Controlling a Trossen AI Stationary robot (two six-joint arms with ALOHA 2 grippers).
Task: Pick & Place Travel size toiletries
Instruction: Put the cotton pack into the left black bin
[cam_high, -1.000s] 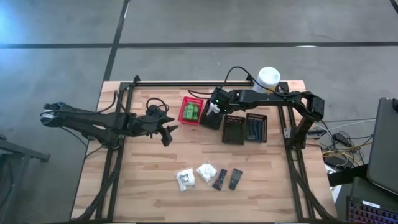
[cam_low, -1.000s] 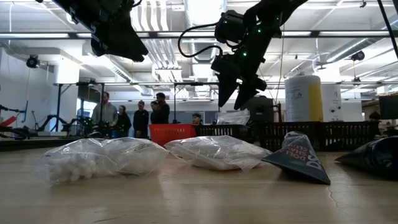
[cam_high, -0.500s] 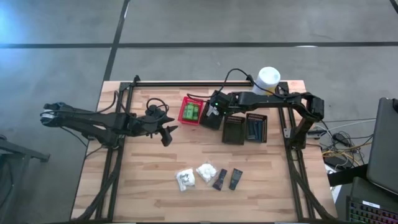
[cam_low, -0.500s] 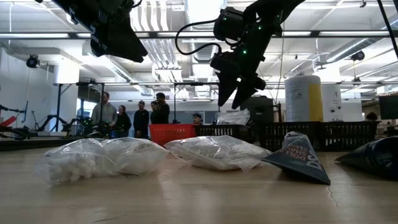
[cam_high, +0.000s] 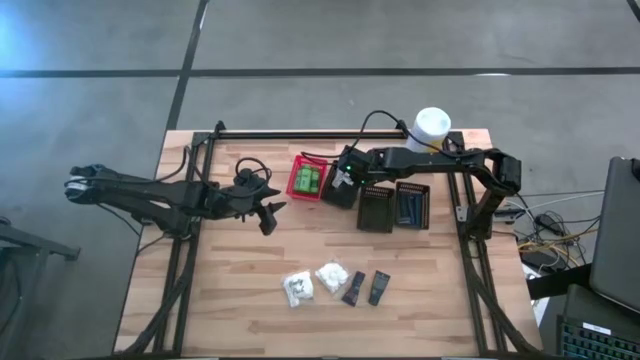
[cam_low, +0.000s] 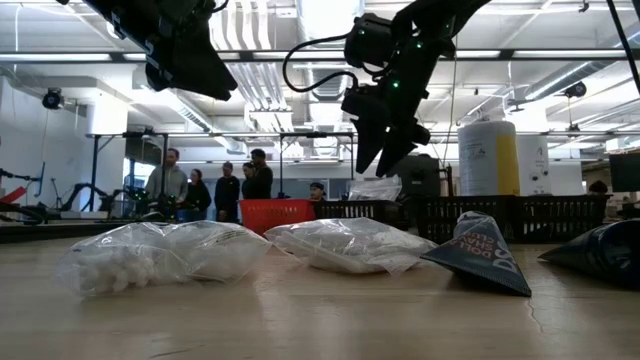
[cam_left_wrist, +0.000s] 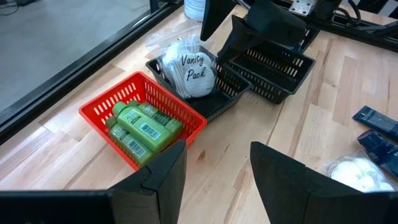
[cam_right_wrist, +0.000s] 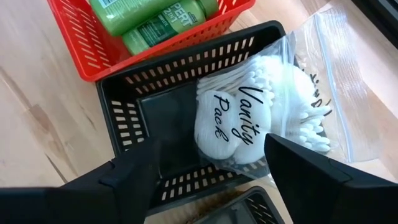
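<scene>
My right gripper hangs open over a black slotted basket, its fingers on either side of a white crinkly pouch marked "Vanity Pack". The pouch lies in the basket with its far part over the rim. The left wrist view shows the same pouch in that basket. Green bottles fill the red basket. Two white pouches and two dark packets lie flat near the table's near edge. My left gripper waits open above the table's left half.
Two more black slotted baskets stand right of the pouch's basket. A tall white canister sits at the far edge by the right arm. Bare wood lies between the baskets and the near items. People stand in the room beyond the table.
My right gripper has shifted slightly toward the table's near edge over the black basket. The pouches and packets on the table have stayed where they were.
</scene>
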